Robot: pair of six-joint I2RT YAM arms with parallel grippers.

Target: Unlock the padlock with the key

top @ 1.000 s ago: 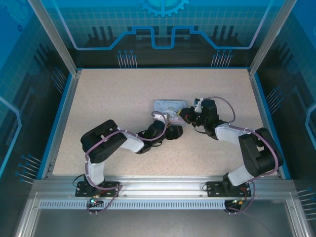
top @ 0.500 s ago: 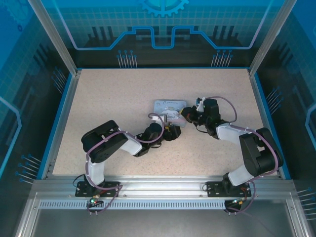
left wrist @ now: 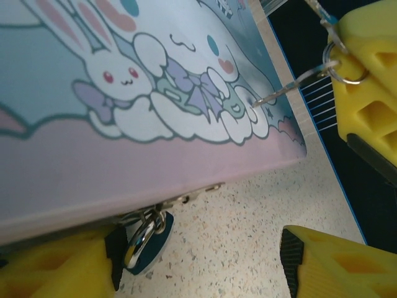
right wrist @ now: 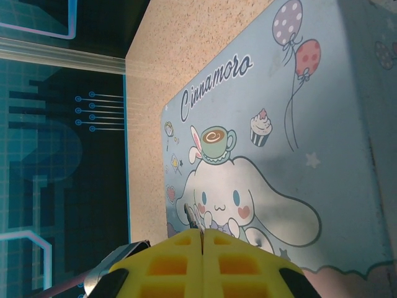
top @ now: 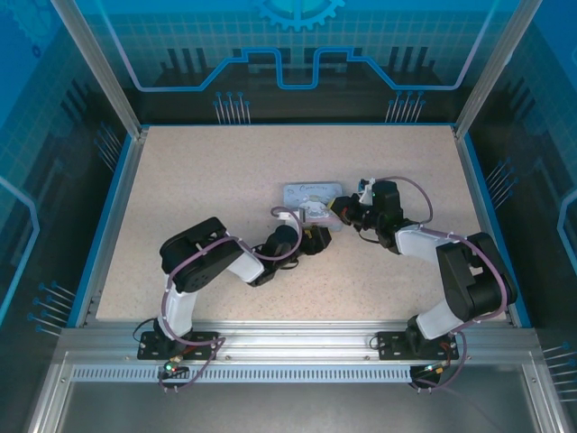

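The right pincer (right wrist: 203, 241) is clamped tight on the key (left wrist: 290, 85), a thin metal sliver that slants out from its yellow pads with its tip toward the printed lid of the tin (left wrist: 155, 155). The left pincer (left wrist: 201, 264) gapes wide. Just beside one of its fingers is the padlock (left wrist: 147, 239), with a blue body and a shiny shackle, half hidden under the tin's edge.

**Crowded at the tin, open around it**

Top view: the table (top: 198, 180) gives wide passage across the left, top and right of frame. At centre, the tin (top: 309, 193) blocks the way. The left gripper (top: 318, 236) sits just below it and the right gripper (top: 338, 209) at its right end, close together. Left wrist view: the padlock (left wrist: 146, 239) sits under the tin's edge at lower left.
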